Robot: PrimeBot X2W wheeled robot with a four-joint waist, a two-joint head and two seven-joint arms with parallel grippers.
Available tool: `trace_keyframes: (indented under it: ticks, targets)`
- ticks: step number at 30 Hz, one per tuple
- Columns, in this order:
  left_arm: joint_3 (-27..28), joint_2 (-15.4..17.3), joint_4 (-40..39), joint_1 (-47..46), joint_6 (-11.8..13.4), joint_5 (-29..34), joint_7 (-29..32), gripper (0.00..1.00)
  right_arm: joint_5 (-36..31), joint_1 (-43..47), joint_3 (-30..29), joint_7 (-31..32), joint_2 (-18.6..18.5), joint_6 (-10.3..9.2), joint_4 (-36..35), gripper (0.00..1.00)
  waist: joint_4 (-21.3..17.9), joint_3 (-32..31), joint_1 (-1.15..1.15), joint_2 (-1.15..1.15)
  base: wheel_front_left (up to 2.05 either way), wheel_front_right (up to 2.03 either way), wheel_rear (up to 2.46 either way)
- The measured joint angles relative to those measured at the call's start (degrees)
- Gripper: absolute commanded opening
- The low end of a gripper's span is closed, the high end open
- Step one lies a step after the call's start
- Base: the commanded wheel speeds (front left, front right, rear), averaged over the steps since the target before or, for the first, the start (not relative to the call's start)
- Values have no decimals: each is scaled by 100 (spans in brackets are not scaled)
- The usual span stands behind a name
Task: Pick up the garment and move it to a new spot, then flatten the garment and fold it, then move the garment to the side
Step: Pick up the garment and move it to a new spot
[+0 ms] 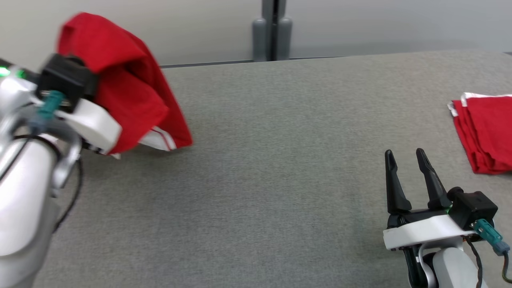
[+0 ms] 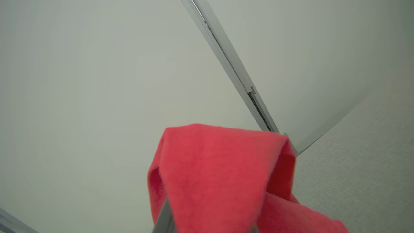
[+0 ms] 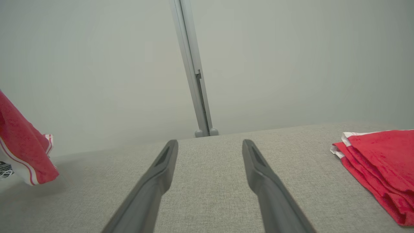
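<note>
A red garment [image 1: 124,88] with white striped trim hangs bunched from my left gripper [image 1: 70,82] at the upper left, lifted above the grey table [image 1: 280,168], its lowest corner close to the surface. The cloth drapes over the fingers and hides them; in the left wrist view the red garment [image 2: 220,174] covers the bottom middle. Its hanging edge [image 3: 22,155] shows at the left of the right wrist view. My right gripper [image 1: 406,158] stands open low at the right over bare table, nothing between its fingers [image 3: 161,168].
A second red garment [image 1: 488,132], folded with white trim, lies at the table's right edge, also seen as a folded stack [image 3: 381,158] in the right wrist view. A grey post [image 1: 274,30] stands against the pale wall behind the table's far edge.
</note>
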Motion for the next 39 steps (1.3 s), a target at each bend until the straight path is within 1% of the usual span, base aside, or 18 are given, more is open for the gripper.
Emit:
trace_keyframes:
  ticks: [2,4,6,10,14,16,17,18,19,24,28,32,39]
  targets:
    - [-390,-133,98,-115,-121,20,55,0,20,-55,35,0,8,0,-2,100,-144,23,0,0,0,0,0]
    - [-822,-275,207,-243,-178,41,71,0,26,-97,59,0,18,0,-13,100,-298,51,0,0,0,0,0]
    - [-1198,-511,360,-361,-221,35,68,0,37,-103,71,0,23,0,-24,100,-455,80,0,0,0,0,0]
    - [-1838,-1103,804,-544,-238,2,-99,0,77,-158,70,0,25,-1,-29,100,-758,154,0,0,0,0,0]
    - [-2501,-1807,1388,-583,-244,15,-314,0,153,-187,124,0,27,0,-29,100,-1029,249,0,0,0,0,0]
    - [-2803,-2075,1703,-577,-245,53,-455,0,185,-198,142,0,30,-1,-23,100,-1145,292,0,0,0,0,0]
    - [-2918,-2178,1851,-559,-252,57,-511,20,203,-208,142,0,30,0,-19,100,-1194,310,0,0,0,0,0]
    - [-3043,-2263,1976,-552,-252,77,-592,55,224,-217,132,-1,29,-1,-19,100,-1236,327,0,0,0,0,0]
    - [-3147,-2330,2094,-549,-252,96,-666,100,224,-219,131,0,27,-1,-15,100,-1264,343,0,0,0,0,0]
    - [-3454,-2484,2507,-450,-213,51,-884,100,230,-216,97,0,31,-1,10,100,-1218,349,0,0,0,0,0]
    - [-3446,-2497,2738,-465,-82,-99,-989,100,216,-215,68,0,32,-1,16,100,-1061,313,0,0,0,0,0]
    - [-3211,-2481,2913,-498,102,-278,-1138,100,145,-209,26,0,30,0,5,100,-846,246,0,0,0,0,0]
    - [-2677,-2189,2948,-448,350,-702,-1451,100,-55,-118,-147,0,19,-1,-2,100,-325,88,0,0,0,0,0]
